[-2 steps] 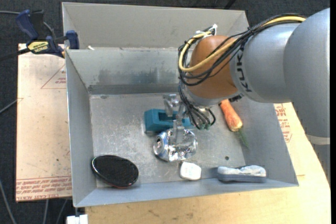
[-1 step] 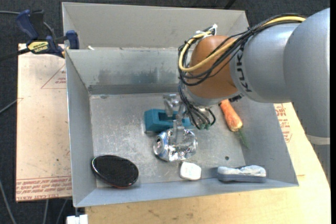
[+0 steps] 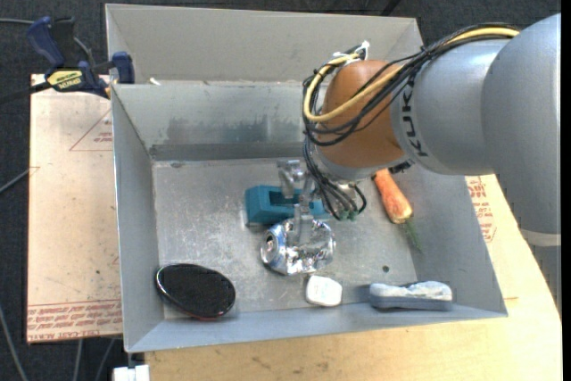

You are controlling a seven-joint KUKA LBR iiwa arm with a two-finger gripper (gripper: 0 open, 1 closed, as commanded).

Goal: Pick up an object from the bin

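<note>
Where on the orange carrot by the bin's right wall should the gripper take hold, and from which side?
Grip the carrot at its thick orange middle, from above, closing across its short width. It lies flat near the right wall, so a side approach probably lacks room; its green stem looks too thin.

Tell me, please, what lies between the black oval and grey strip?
In the camera view, a white lump sits between the black oval and grey strip.

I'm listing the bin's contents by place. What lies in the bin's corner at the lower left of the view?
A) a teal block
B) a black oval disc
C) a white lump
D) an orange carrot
B: the black oval disc lies in that corner, while the carrot lies at the right.
</note>
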